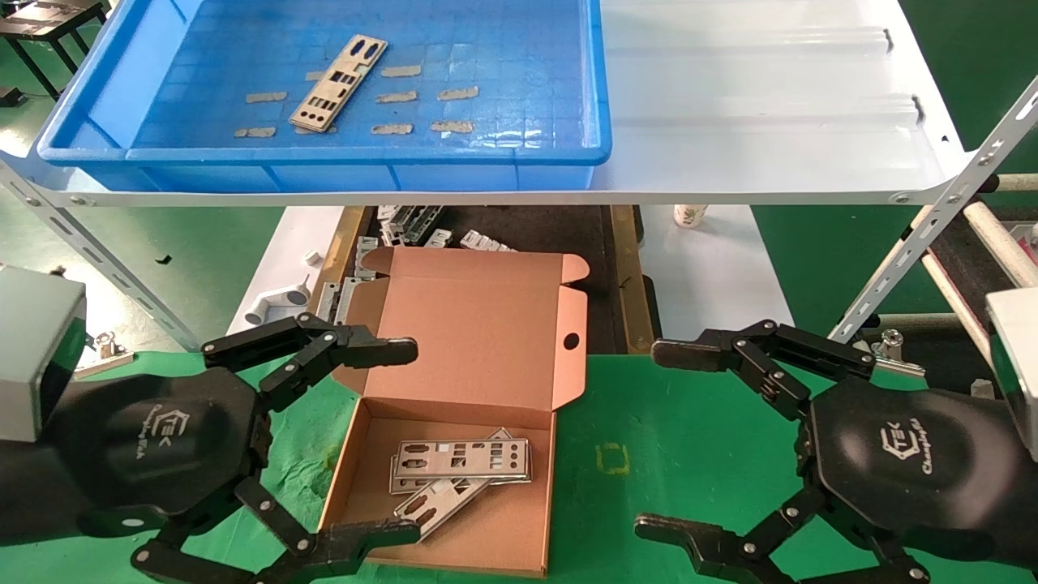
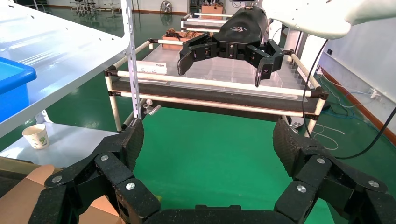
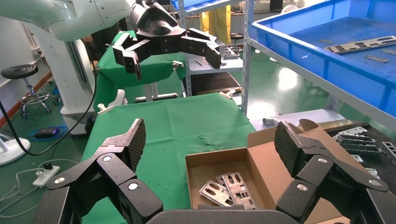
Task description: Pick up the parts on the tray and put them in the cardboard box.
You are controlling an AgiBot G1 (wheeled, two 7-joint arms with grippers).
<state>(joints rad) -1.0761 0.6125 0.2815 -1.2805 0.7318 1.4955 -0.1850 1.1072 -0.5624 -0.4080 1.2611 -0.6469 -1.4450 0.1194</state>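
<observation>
One silvery punched part [image 1: 339,83] lies slantwise in the blue tray [image 1: 365,154] on the white shelf; it also shows in the right wrist view [image 3: 359,44]. Below the shelf, the cardboard box [image 1: 478,316] stands open on the green cloth with its lid raised. Overlapping parts [image 1: 462,466] [image 3: 229,191] rest on its floor. My left gripper [image 1: 405,442] is open, its fingers straddling the box's left side, with nothing held. My right gripper [image 1: 653,440] is open over the cloth to the right of the box, also holding nothing.
The white shelf [image 1: 770,122] overhangs the back of the work area on slanted perforated struts [image 1: 932,235]. Under it are grey brackets [image 1: 413,223], a white pipe piece [image 1: 276,304] and a paper cup [image 1: 689,215]. A roller rack [image 2: 215,93] stands at the right.
</observation>
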